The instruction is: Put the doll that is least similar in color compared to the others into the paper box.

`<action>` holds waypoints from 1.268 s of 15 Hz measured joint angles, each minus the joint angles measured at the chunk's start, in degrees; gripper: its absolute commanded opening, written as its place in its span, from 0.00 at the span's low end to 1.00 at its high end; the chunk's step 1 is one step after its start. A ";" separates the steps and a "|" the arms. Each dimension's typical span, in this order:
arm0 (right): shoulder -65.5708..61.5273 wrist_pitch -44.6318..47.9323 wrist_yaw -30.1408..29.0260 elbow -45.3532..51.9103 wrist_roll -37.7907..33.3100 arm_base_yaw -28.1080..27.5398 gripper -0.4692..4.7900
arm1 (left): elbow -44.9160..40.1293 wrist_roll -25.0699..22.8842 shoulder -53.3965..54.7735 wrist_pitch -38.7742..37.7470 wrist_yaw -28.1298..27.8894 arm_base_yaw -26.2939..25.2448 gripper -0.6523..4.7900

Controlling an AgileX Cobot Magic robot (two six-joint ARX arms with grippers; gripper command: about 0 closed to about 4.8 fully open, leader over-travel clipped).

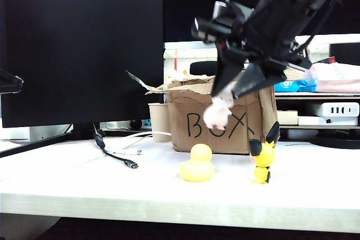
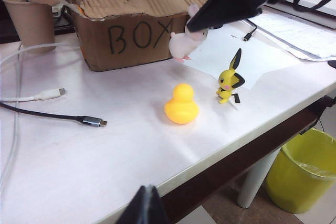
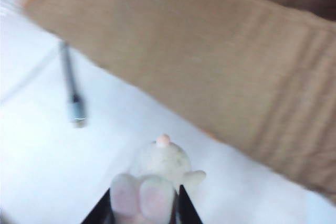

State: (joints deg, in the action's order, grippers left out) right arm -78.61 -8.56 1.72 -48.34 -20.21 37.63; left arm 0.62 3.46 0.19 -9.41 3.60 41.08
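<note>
The doll, a white pink-tinged rabbit (image 1: 217, 113) (image 2: 184, 43) (image 3: 157, 174), hangs in the air in front of the paper box (image 1: 225, 117) (image 2: 131, 30) (image 3: 210, 61), clear of the table. My right gripper (image 1: 232, 89) (image 3: 144, 205) is shut on its ears, a black finger on each side. The others stand on the table below: a yellow duck (image 1: 197, 164) (image 2: 181, 105) and a yellow figure with black ears (image 1: 263, 155) (image 2: 229, 80). My left gripper (image 2: 146, 205) is shut and holds nothing, over the table's near edge, well away from the toys.
A paper cup (image 1: 159, 121) (image 2: 30, 18) stands beside the box. A black cable (image 1: 115, 154) (image 2: 52, 115) and a white cable (image 2: 37, 96) lie on the table. A large dark monitor (image 1: 81, 43) stands behind. A yellow bin (image 2: 304, 169) sits on the floor.
</note>
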 measured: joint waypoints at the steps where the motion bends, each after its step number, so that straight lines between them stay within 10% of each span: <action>1: 0.42 0.04 -2.08 -0.02 -0.61 -0.02 0.24 | 0.00 0.02 0.00 0.00 0.00 0.00 0.11; 10: 0.76 4.76 -16.61 -0.07 -5.31 -0.04 0.24 | 0.00 0.00 0.00 0.00 0.00 0.00 0.11; 19: 0.76 28.41 -27.12 -0.09 -18.88 -5.84 0.24 | 0.00 0.02 0.00 0.00 0.00 0.00 0.11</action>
State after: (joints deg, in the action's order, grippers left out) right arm -77.84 19.86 -25.41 -48.42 -39.09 31.79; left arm 0.62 3.49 0.19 -9.41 3.60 41.08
